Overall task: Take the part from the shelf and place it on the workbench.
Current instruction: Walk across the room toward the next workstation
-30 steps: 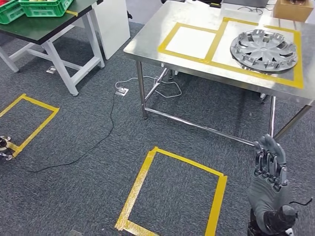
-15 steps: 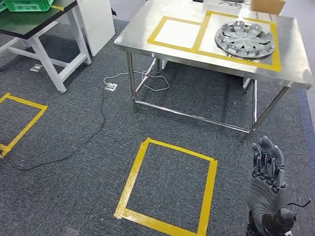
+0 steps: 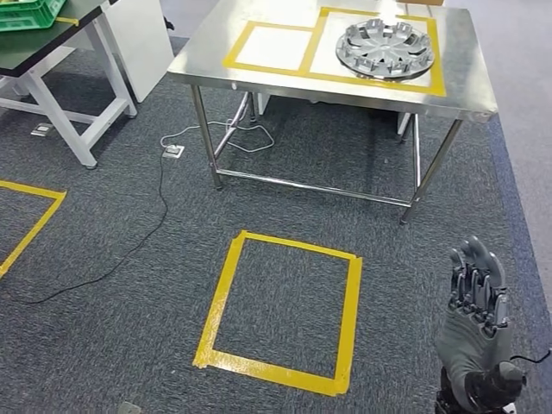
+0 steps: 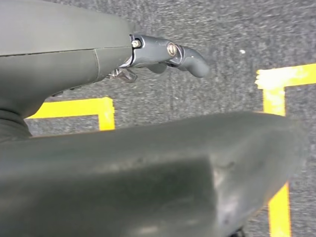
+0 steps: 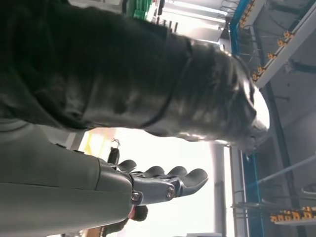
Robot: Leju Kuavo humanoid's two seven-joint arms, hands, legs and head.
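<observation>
The part, a silver wheel cover (image 3: 384, 49), lies on the steel workbench (image 3: 203, 53) inside the right-hand yellow taped rectangle. The left taped rectangle (image 3: 268, 47) beside it is bare. My right hand (image 3: 475, 332) is raised at the lower right of the head view, well short of the bench, fingers straight up and holding nothing. The right wrist view shows the same hand (image 5: 164, 183) with its fingers stretched out side by side. In the left wrist view my left hand (image 4: 168, 53) hangs over the carpet with its fingers extended and nothing in them.
A yellow tape square (image 3: 279, 302) marks the grey carpet in front of the bench. A black cable (image 3: 134, 246) runs to a floor socket (image 3: 172, 151). At the far left stand a dark-topped table (image 3: 62, 36) with a green crate (image 3: 26, 10) and a white cabinet (image 3: 140, 43).
The whole picture has shifted, so the camera has moved: the workbench and floor square now sit further left and the bench higher. My right hand stays raised in the same pose.
</observation>
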